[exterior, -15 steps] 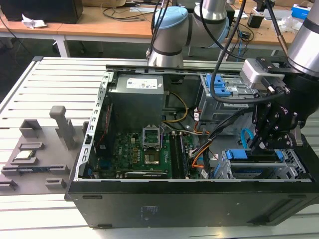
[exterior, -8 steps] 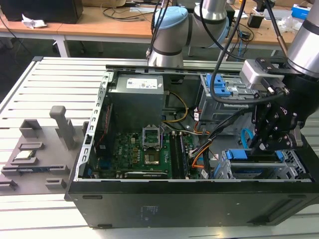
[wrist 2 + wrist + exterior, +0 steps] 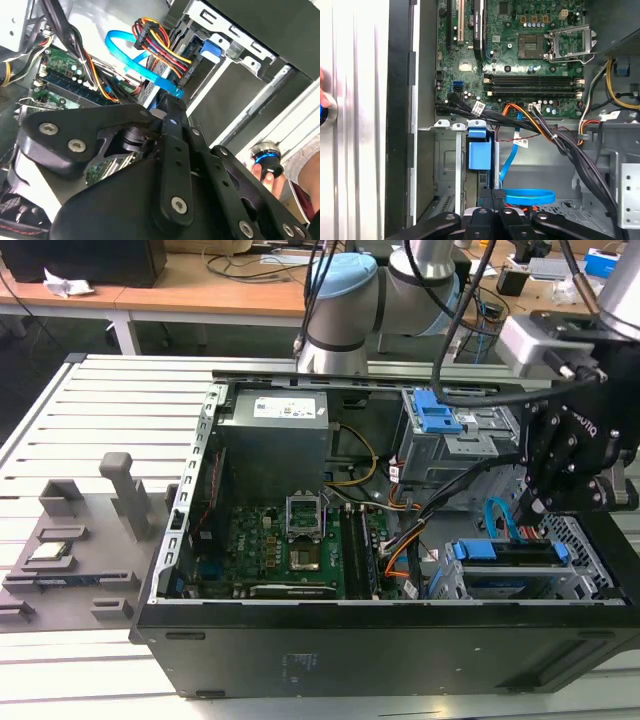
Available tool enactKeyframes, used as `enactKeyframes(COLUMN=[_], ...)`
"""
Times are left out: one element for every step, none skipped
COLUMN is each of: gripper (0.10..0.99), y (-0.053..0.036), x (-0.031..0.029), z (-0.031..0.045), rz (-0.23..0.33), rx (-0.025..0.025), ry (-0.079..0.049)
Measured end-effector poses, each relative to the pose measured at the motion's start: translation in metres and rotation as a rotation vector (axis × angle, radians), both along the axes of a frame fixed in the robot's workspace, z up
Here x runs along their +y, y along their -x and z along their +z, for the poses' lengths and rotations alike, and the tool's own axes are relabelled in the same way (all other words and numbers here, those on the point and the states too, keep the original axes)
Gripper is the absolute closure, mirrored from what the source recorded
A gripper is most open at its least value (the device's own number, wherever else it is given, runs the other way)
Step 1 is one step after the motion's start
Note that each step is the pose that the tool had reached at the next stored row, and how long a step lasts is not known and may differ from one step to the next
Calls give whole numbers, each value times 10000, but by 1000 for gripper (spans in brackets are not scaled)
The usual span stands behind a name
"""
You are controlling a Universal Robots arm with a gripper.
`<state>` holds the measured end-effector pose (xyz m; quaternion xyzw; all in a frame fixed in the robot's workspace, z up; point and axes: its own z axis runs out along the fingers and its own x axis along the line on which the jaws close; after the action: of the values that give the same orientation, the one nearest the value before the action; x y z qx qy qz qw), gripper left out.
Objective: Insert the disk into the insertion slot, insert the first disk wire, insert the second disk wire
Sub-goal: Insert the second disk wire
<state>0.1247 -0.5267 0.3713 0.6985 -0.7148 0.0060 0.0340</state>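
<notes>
Starting at the exterior view's left: on the slatted desk, grey fixture blocks beside an open computer case. Inside the case, a green motherboard lying flat below a grey power supply. Further right, a tall grey cage topped by a blue latch.

Across the case floor from the motherboard toward the drive bay, the orange, red and black wire bundle. Seen in the second wrist view with its black plug right at the drive's rear edge.

At the right, the hard drive in its blue carrier, seated inside the perforated drive cage. Same seating in the first wrist view, carrier within the cage walls.

Just above the drive, the black claw, closed and empty near the end of the flat blue cable. Cable looped behind the fingertips in both wrist views, claw tips close against the drive's rear.
</notes>
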Motion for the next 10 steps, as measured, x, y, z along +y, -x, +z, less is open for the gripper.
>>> enactKeyframes(gripper=[980, 980, 980, 980, 980, 980, 980, 980, 980, 980], y=[0, 0, 0, 0, 0, 0, 0, 0, 0, 0], x=[4, 8, 8, 8, 8, 8, 8, 8, 8, 8], z=[49, 97, 125, 135, 143, 143, 143, 144, 145, 145], rz=[0, 0, 0, 0, 0, 0, 0, 0, 0, 0], rx=[0, 0, 0, 0, 0, 0, 0, 0, 0, 0], ry=[-1, 0, -1, -2, -3, -4, -5, -5, -3, -3])
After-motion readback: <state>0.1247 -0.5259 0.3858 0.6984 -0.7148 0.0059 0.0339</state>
